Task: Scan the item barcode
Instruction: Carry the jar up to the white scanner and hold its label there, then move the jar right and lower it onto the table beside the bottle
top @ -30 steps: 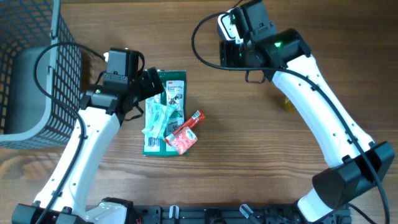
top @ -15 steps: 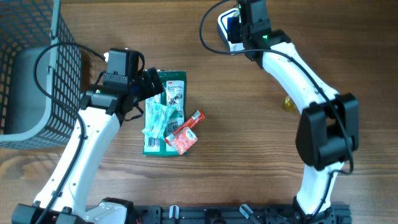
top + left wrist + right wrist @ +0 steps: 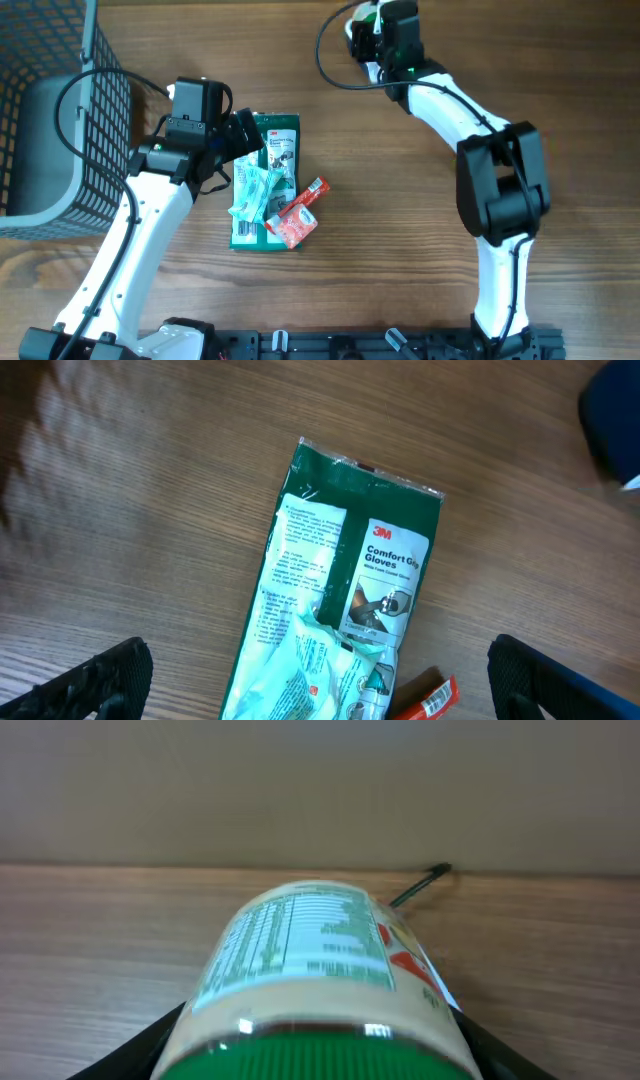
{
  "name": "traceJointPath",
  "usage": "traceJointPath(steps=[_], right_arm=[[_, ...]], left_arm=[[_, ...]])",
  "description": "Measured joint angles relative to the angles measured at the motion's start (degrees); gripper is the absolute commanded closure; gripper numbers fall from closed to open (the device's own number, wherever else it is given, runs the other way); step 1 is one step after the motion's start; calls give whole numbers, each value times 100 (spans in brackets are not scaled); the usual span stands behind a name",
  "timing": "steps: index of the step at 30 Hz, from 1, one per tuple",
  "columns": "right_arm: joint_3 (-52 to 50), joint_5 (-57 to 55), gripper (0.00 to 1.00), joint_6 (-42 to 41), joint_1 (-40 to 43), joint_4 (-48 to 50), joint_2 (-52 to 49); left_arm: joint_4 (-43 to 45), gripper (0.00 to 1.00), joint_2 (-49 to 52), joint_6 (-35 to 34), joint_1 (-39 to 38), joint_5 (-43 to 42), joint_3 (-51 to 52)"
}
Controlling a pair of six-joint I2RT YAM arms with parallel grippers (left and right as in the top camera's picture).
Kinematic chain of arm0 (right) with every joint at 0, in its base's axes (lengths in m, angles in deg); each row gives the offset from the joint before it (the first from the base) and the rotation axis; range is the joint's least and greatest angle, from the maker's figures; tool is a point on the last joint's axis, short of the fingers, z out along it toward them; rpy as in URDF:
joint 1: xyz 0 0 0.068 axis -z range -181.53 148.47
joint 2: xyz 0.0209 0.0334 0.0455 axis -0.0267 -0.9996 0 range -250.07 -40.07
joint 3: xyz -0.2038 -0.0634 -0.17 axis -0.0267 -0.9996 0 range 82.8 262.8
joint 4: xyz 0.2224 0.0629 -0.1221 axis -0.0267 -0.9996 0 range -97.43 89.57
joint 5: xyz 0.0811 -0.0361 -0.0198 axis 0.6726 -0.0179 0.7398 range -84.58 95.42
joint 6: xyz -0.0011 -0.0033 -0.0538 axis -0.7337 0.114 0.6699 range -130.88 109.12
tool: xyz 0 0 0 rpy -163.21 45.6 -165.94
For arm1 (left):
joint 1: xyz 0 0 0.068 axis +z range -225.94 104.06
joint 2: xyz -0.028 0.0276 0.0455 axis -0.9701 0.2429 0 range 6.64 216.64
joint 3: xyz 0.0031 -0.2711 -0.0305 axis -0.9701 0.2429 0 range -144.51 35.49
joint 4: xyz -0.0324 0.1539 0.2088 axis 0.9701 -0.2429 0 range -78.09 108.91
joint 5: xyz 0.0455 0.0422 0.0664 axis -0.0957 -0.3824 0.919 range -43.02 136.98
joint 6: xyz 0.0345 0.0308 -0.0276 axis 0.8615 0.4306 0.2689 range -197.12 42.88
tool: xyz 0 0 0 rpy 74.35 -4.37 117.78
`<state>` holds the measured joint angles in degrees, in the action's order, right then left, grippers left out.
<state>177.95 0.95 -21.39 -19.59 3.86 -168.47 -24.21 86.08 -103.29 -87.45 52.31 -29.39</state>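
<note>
jar [image 3: 318, 955] — held in right gripper [image 3: 372, 32] | arm extended far — wrist level

A: Entry one, right arm [image 3: 500, 185]. Any change?
B: Yes. I log it as stretched out further. Its elbow sat out at the lower right a second ago and now rises near mid-table, covering the spot where a small yellow thing showed.
A: Entry two, right gripper [image 3: 372, 28]?
B: I note it has shifted left and toward the table's far edge, with the jar [image 3: 300, 945] carried along.
</note>
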Motion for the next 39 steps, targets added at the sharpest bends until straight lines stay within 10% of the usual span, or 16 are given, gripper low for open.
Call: traceJointPath(steps=[17,30,39], right_arm=[[0,490,96,79,66,-251,92],[46,855,96,155,66,-6813,2396],[-1353,560,96,-87,66,-6684,2251]], left_arm=[[0,0,0,0,0,0,0],[2,0,4,0,0,0,0],[0,0,4,0,0,0,0]])
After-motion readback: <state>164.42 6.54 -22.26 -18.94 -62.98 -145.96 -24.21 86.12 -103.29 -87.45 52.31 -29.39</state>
